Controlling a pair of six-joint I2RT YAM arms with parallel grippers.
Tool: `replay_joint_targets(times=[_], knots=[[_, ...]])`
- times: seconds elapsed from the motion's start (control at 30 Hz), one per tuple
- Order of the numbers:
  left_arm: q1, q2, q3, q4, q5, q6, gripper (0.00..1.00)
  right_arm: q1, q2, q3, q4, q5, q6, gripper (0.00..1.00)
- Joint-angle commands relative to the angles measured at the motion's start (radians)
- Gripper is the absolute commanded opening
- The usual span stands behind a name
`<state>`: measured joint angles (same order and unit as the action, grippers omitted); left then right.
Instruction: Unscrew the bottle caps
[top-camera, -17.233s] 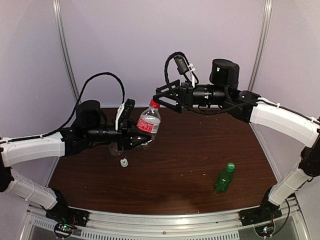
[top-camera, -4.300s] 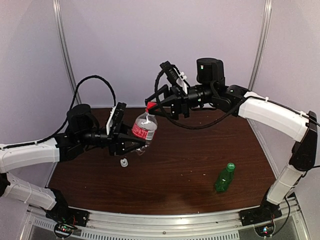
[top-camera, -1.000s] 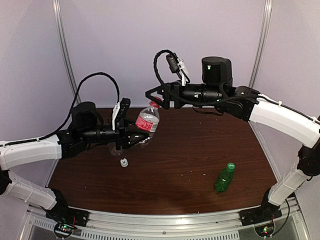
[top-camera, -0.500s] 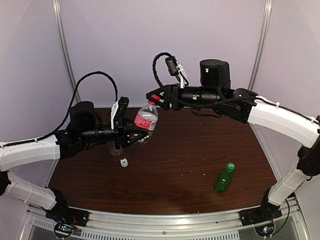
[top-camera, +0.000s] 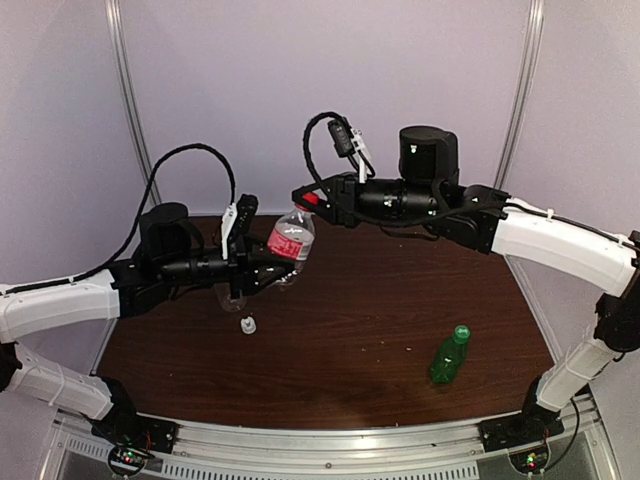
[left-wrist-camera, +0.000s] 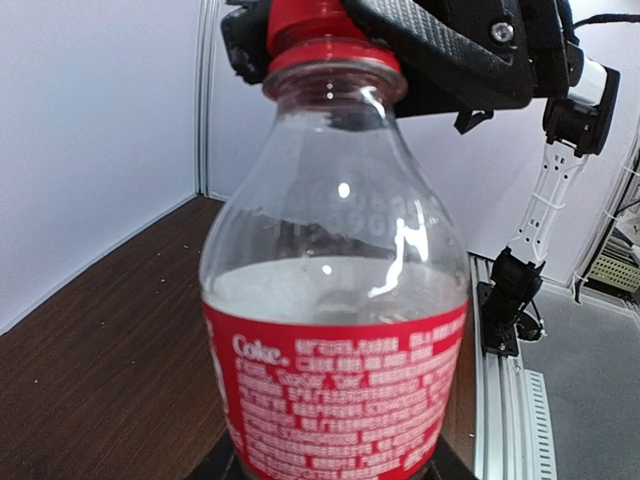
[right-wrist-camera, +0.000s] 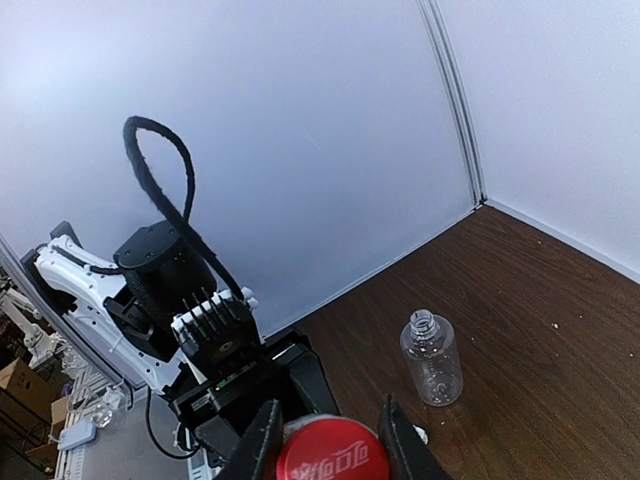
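Note:
A clear bottle with a red label (top-camera: 291, 245) hangs tilted above the back left of the table. My left gripper (top-camera: 272, 270) is shut on its lower body; in the left wrist view the bottle (left-wrist-camera: 335, 330) fills the frame. Its round red cap (top-camera: 310, 198) (left-wrist-camera: 318, 25) (right-wrist-camera: 332, 457) sits between the fingers of my right gripper (top-camera: 306, 198) (right-wrist-camera: 330, 448), which is shut on it from the right. A green bottle (top-camera: 449, 357) with its green cap (top-camera: 461, 331) on stands at the front right. A white nozzle cap (top-camera: 246, 324) lies loose on the table.
A small clear bottle (right-wrist-camera: 431, 357) with no cap stands on the brown table (top-camera: 370, 300), below and behind the held bottle. Pale walls with metal rails close the back and sides. The arm bases sit on the metal frame at the near edge.
My right gripper has shut on the red cap. The held bottle has shifted slightly left with both arms.

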<state>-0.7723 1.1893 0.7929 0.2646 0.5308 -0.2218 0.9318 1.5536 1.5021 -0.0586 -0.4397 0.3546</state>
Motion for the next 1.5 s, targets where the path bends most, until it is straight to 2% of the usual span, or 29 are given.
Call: replay_joint_targets(times=[0.0,0.1,0.2,0.3,0.37,0.47,0.8,1.0,1.13,1.3,1.47], knots=[[0.004,-0.028,0.000,0.061,0.016,0.010,0.13,-0.008,-0.028,-0.017,0.033,-0.068,-0.107,0.05],[0.004,-0.033,-0.005,0.073,0.064,0.010,0.13,-0.042,-0.020,-0.010,0.033,-0.197,-0.178,0.03],[0.004,-0.036,-0.019,0.110,0.170,0.005,0.13,-0.076,-0.009,0.008,0.014,-0.399,-0.295,0.03],[0.004,-0.034,-0.041,0.204,0.293,-0.030,0.13,-0.089,0.010,0.054,-0.083,-0.586,-0.507,0.05],[0.004,-0.030,-0.051,0.254,0.359,-0.060,0.14,-0.098,0.032,0.089,-0.141,-0.701,-0.590,0.06],[0.004,-0.019,-0.051,0.276,0.416,-0.078,0.14,-0.116,0.066,0.146,-0.217,-0.792,-0.653,0.07],[0.004,0.008,-0.042,0.282,0.432,-0.085,0.13,-0.143,0.060,0.139,-0.193,-0.811,-0.628,0.13],[0.004,0.010,-0.036,0.270,0.404,-0.082,0.13,-0.143,0.057,0.113,-0.130,-0.730,-0.532,0.19],[0.005,0.010,-0.035,0.265,0.389,-0.077,0.13,-0.143,0.047,0.096,-0.092,-0.696,-0.488,0.19],[0.005,0.017,-0.031,0.268,0.406,-0.080,0.13,-0.143,0.046,0.106,-0.113,-0.741,-0.531,0.27],[0.005,0.017,-0.033,0.276,0.420,-0.086,0.13,-0.145,0.051,0.121,-0.140,-0.770,-0.572,0.29]])
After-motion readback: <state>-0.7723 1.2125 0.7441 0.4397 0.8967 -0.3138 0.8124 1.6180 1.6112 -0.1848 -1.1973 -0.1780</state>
